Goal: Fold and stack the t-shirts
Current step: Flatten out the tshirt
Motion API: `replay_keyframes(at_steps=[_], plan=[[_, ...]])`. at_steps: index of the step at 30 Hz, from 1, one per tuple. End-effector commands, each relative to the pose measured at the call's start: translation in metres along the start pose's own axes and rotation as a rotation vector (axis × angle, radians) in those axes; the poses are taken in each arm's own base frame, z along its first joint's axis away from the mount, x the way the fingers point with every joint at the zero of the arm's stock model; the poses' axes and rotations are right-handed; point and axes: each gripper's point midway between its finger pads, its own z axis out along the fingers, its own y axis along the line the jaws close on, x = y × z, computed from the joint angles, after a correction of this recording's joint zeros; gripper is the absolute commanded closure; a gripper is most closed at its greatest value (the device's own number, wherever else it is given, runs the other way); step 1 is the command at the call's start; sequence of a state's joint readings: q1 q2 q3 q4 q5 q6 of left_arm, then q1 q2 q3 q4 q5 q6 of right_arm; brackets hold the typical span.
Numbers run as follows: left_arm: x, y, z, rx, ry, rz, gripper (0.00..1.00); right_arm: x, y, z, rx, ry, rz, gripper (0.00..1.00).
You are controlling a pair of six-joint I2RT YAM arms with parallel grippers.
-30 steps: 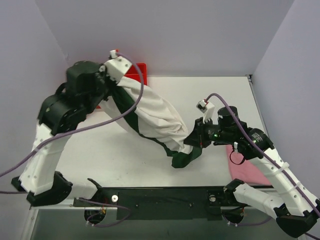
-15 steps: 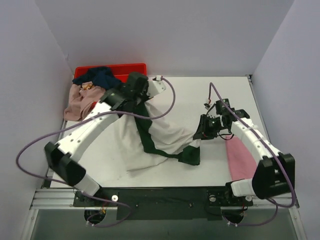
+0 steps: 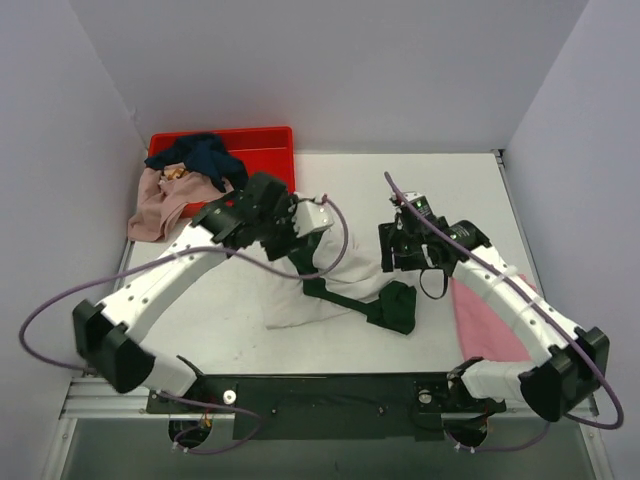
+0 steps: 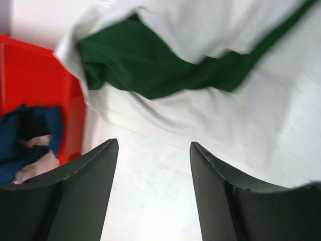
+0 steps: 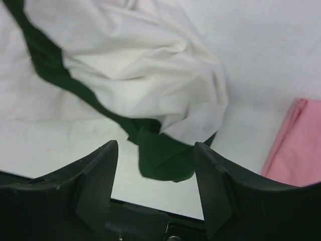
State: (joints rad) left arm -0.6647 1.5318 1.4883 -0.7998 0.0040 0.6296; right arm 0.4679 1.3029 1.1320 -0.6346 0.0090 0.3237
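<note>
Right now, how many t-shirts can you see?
4: the white-and-green tee crumpled mid-table, a bright pink tee folded at right, a navy tee in the red crate, a dusty pink tee draped over its left end. More may hide beneath.

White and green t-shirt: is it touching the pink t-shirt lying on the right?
Apart. The right wrist view shows a strip of bare table between the white and green t-shirt and the pink t-shirt.

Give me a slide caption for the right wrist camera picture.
Open right gripper over the crumpled white-and-green t-shirt, pink t-shirt at right.
</note>
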Motion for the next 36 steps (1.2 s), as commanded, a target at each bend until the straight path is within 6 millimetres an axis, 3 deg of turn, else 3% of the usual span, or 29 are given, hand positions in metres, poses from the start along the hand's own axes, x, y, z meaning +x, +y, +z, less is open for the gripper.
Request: replay_keyframes(at_steps=[1, 2, 3, 4, 5, 6, 10, 13, 16, 19, 24, 26, 29, 32, 34, 35, 36], plan=[[0.068, -0.120, -0.036, 0.444, 0.045, 0.067, 0.32, 0.046, 0.019, -0.008, -0.027, 0.074, -0.084, 0.45], [0.080, -0.130, -0.037, 0.455, 0.064, 0.073, 0.31, 0.052, 0.043, -0.009, -0.150, 0.095, -0.082, 0.45], [0.097, -0.141, -0.031, 0.470, 0.096, 0.067, 0.30, 0.064, 0.055, -0.006, -0.209, 0.131, -0.050, 0.45], [0.102, -0.144, -0.029, 0.459, 0.092, 0.068, 0.28, 0.063, 0.084, -0.009, -0.364, 0.135, -0.012, 0.45], [0.111, -0.150, -0.020, 0.454, 0.097, 0.068, 0.26, 0.071, 0.095, -0.007, -0.417, 0.161, 0.057, 0.45], [0.108, -0.145, -0.014, 0.417, 0.069, 0.073, 0.24, 0.064, 0.106, -0.006, -0.471, 0.137, 0.089, 0.45], [0.120, -0.149, 0.010, 0.365, 0.078, 0.090, 0.21, 0.066, 0.099, 0.009, -0.390, 0.144, 0.188, 0.45], [0.134, -0.160, 0.026, 0.355, 0.105, 0.098, 0.21, 0.070, 0.116, 0.019, -0.473, 0.186, 0.318, 0.44], [0.140, -0.151, 0.041, 0.275, 0.111, 0.114, 0.20, 0.086, 0.109, 0.036, -0.401, 0.257, 0.408, 0.46], [0.144, -0.147, 0.048, 0.236, 0.126, 0.115, 0.20, 0.103, 0.079, 0.047, -0.227, 0.271, 0.415, 0.46], [0.147, -0.162, 0.059, 0.265, 0.147, 0.095, 0.22, 0.113, 0.046, 0.051, -0.065, 0.242, 0.415, 0.45], [0.152, -0.161, 0.066, 0.247, 0.170, 0.089, 0.26, 0.115, 0.034, 0.058, -0.007, 0.243, 0.412, 0.44], [0.159, -0.161, 0.072, 0.240, 0.208, 0.087, 0.46, 0.116, 0.027, 0.069, 0.036, 0.258, 0.405, 0.44], [0.161, -0.163, 0.071, 0.244, 0.207, 0.105, 0.58, 0.118, 0.021, 0.082, 0.068, 0.271, 0.397, 0.44], [0.162, -0.163, 0.070, 0.241, 0.202, 0.113, 0.74, 0.117, 0.019, 0.088, 0.075, 0.279, 0.400, 0.45], [0.161, -0.162, 0.069, 0.238, 0.198, 0.111, 0.91, 0.115, 0.017, 0.090, 0.075, 0.277, 0.406, 0.50], [0.160, -0.162, 0.068, 0.237, 0.194, 0.108, 1.00, 0.108, 0.019, 0.092, 0.056, 0.258, 0.402, 0.56]])
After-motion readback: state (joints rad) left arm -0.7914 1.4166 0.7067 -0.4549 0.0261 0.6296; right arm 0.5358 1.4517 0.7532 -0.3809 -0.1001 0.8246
